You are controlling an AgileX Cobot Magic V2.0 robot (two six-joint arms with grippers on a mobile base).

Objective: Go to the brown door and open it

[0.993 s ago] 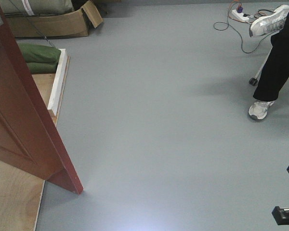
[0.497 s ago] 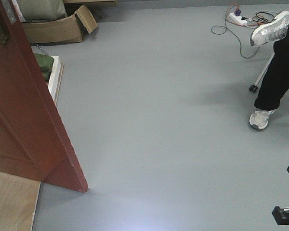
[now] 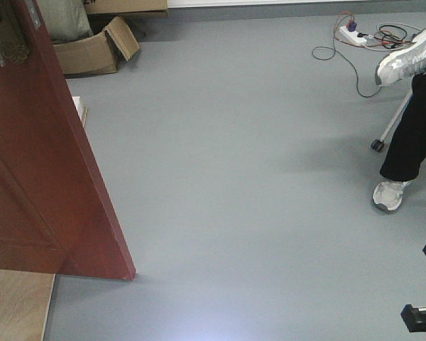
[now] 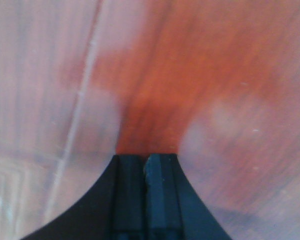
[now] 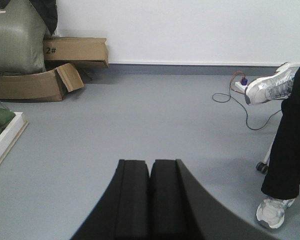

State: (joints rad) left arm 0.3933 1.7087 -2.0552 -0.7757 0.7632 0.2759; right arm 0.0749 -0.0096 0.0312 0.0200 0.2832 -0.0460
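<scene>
The brown door is glossy reddish-brown with panel moulding. It stands swung open at the left of the front view, its free edge ending at the floor near the bottom left. Brass lock hardware with keys shows at its top left. My left gripper is shut and empty, its tips right up against the door's face, which fills the left wrist view. My right gripper is shut and empty, pointing over the grey floor; a dark part of that arm shows at the front view's bottom right.
A person's legs in black trousers and white shoes stand at the right, beside a wheeled stand. A power strip with cables lies at the far right. Cardboard boxes and a green bag sit at the far left. Pale plywood board is under the door.
The view has shifted forward and left. The door now fills more of the left side and its lock hardware has come into view. The white brace and green bag behind it are mostly hidden.
</scene>
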